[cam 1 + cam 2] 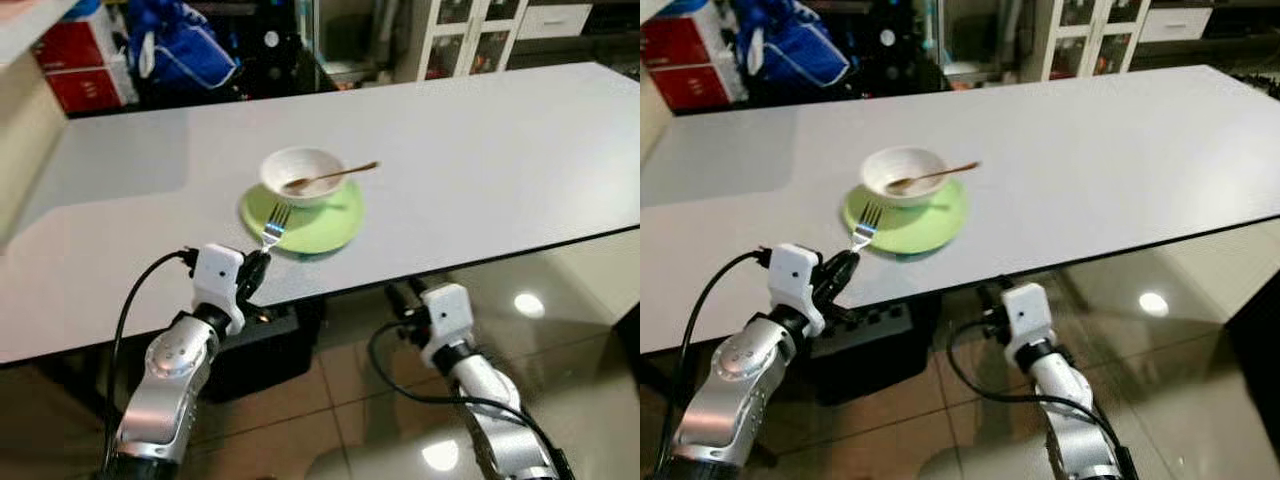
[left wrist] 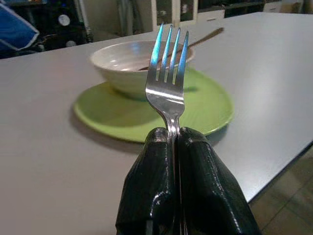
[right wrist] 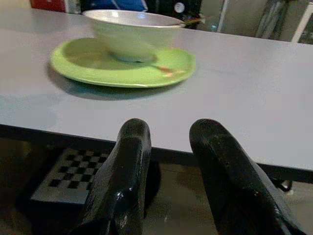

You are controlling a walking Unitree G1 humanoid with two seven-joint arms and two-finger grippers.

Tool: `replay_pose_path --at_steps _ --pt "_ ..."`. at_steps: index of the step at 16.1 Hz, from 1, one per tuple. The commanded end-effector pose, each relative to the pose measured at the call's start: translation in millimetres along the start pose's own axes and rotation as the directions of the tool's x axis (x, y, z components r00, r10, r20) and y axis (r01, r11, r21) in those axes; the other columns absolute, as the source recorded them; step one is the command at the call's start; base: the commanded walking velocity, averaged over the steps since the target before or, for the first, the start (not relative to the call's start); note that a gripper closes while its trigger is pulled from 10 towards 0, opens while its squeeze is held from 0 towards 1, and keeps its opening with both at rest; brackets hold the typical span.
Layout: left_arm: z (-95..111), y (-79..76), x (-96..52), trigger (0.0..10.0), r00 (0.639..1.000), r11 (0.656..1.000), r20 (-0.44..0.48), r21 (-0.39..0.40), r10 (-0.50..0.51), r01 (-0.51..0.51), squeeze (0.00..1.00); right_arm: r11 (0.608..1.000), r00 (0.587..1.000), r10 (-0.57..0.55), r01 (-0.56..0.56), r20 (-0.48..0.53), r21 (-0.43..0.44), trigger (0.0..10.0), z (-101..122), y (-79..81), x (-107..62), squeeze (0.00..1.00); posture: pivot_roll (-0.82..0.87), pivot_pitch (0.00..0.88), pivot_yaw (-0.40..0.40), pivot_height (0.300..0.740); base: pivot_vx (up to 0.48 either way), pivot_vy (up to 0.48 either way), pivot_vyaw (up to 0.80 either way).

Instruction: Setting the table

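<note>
Left wrist view: the left gripper (image 2: 173, 134) is clamped tight on a shiny steel fork (image 2: 167, 73), tines up, over the table's (image 1: 480, 170) near edge beside a green plate (image 1: 335, 225) holding a white bowl (image 1: 300, 172) and spoon (image 1: 335, 176). Bare grey tabletop spreads right. The right gripper (image 3: 168, 132) hangs below the edge, fingers parted, empty. Glossy tile floor (image 1: 560, 300); cabinets (image 1: 470, 35) behind.

Pale grey table (image 1: 480, 150), lime-green plate (image 1: 335, 225), white bowl (image 1: 300, 170), brown-handled spoon (image 1: 335, 176), shiny silver fork (image 2: 167, 73) with blue glints, black fingers (image 2: 146, 196), white-and-silver arms, black-and-white chequered box (image 3: 68, 178), red boxes (image 1: 80, 65), blue bag (image 1: 180, 45), glossy beige floor tiles (image 1: 560, 290)
</note>
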State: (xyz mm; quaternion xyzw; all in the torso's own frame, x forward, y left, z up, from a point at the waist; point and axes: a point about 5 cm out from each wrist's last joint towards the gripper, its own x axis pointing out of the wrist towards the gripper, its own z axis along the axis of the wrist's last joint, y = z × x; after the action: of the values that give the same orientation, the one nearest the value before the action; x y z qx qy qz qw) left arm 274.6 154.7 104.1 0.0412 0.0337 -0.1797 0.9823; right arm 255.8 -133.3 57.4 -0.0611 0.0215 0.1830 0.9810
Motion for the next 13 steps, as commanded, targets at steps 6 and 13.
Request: replay_pose_path --at_steps 6,13 --pt "3.3 -0.4 6.8 10.0 0.999 0.994 -0.043 0.107 -0.009 0.013 0.0 1.0 1.0 -0.006 0.006 0.007 -0.006 10.0 3.3 -4.8 0.3 0.0 0.07 0.0 0.059 0.74 0.367 0.116 0.0" --pt "-2.5 3.4 7.7 10.0 0.995 0.984 -0.093 0.178 0.028 -0.012 0.0 1.0 1.0 -0.002 0.002 0.003 0.001 10.0 1.6 -1.4 -0.9 0.0 0.07 0.0 0.063 0.74 0.136 0.0 0.0"
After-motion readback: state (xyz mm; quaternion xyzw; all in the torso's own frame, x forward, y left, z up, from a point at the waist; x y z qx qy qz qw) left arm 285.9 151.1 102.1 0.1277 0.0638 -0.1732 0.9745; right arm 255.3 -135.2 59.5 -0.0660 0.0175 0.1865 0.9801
